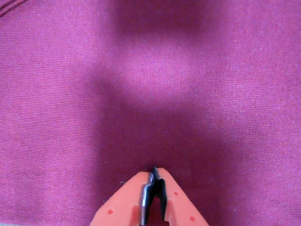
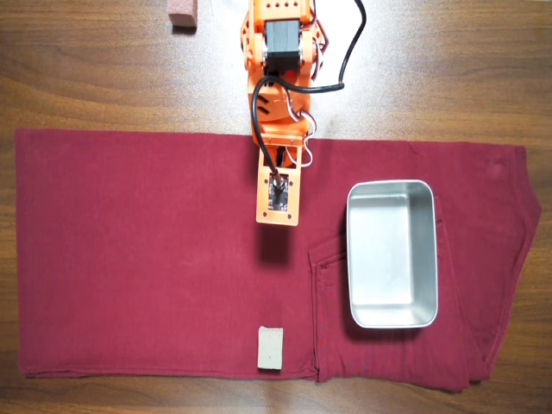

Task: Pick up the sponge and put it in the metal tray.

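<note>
Orange tool (image 1: 154, 173) is hanging closed and empty over the red cloth (image 2: 129, 250); sponge (image 2: 271, 348) is lying at six o'clock, metal tray (image 2: 392, 321) at four; reaching forward, opening wide before descending seems best

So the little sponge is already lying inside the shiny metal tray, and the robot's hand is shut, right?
Not quite. In the overhead view the sponge lies on the red cloth, to the left of the metal tray, which is empty. The end effector is shut, as the wrist view shows.
</note>
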Available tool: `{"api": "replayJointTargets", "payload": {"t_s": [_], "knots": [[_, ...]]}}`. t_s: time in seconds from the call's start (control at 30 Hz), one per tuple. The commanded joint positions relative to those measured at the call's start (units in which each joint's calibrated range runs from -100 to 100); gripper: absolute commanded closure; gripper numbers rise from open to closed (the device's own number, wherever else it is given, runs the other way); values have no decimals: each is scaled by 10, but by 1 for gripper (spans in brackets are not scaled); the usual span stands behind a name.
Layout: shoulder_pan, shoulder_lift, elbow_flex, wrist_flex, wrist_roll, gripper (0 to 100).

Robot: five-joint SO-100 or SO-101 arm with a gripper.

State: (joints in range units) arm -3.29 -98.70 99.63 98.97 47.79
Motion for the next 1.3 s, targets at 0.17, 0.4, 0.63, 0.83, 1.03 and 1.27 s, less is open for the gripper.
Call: {"api": "replayJointTargets", "payload": {"t_s": [0.17, 0.4, 0.63, 0.83, 1.03, 1.27], "knots": [[34, 5, -5, -6, 10, 97], [66, 480, -490, -97, 15, 72], [101, 819, -896, 10, 56, 66], [148, 991, -929, -184, 74, 66], [89, 1080, -981, -273, 37, 64], [93, 1113, -1009, -295, 36, 62]]}}
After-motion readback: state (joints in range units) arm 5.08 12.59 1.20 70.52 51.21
